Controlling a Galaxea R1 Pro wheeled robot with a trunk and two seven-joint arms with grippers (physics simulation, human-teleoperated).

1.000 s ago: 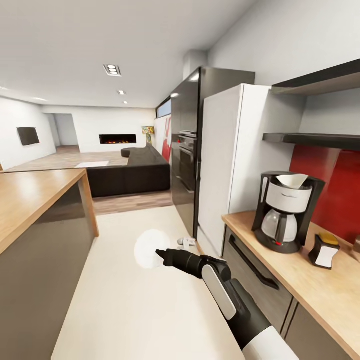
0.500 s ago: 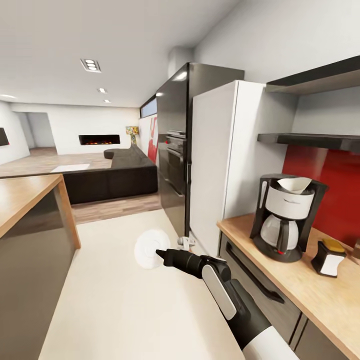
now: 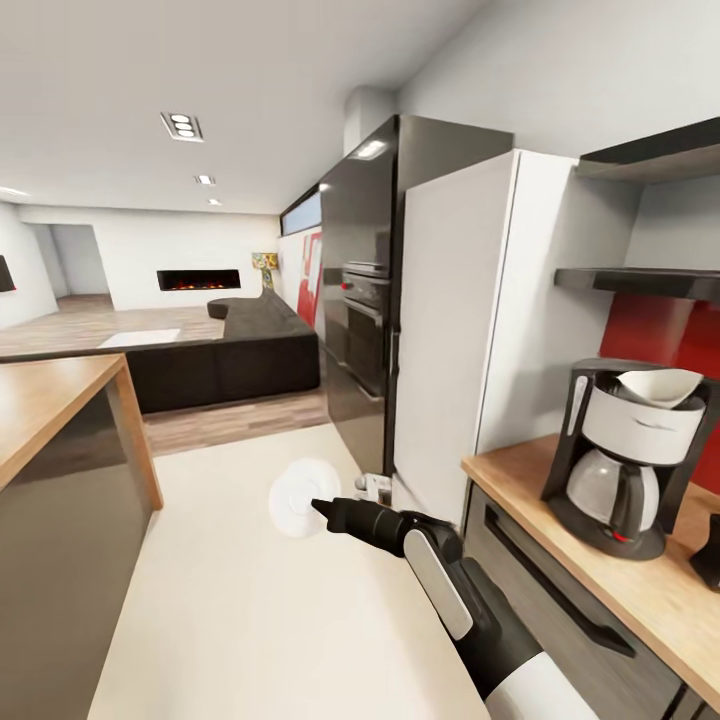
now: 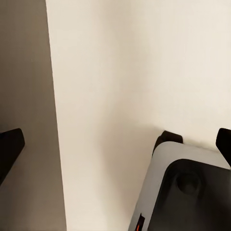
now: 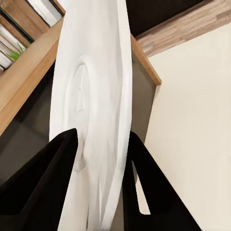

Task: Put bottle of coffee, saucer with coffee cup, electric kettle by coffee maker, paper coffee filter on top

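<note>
We see the right gripper (image 3: 322,509) out over the pale floor (image 3: 250,620), its two fingers closed on the rim of the one saucer (image 3: 298,496), which it carries on edge, well apart from the countertop (image 3: 640,590). In the right wrist view the black fingers (image 5: 53,173) pinch the saucer (image 5: 96,106) from both sides, with a wood-topped island (image 5: 29,86) behind it. On the countertop stands one coffee maker (image 3: 630,455) with a single white paper filter (image 3: 660,386) sitting in its top (a dark object at the picture's right edge is too cropped for us to name). Beyond the far end of that counter rise a tall white panel (image 3: 480,320) and a black oven tower (image 3: 365,300); a small white thing (image 3: 377,487) shows beside the right gripper. The left wrist view gives us the left gripper (image 4: 115,144), its fingertips spread wide and empty, above the floor and part of the robot's base (image 4: 187,192).
</note>
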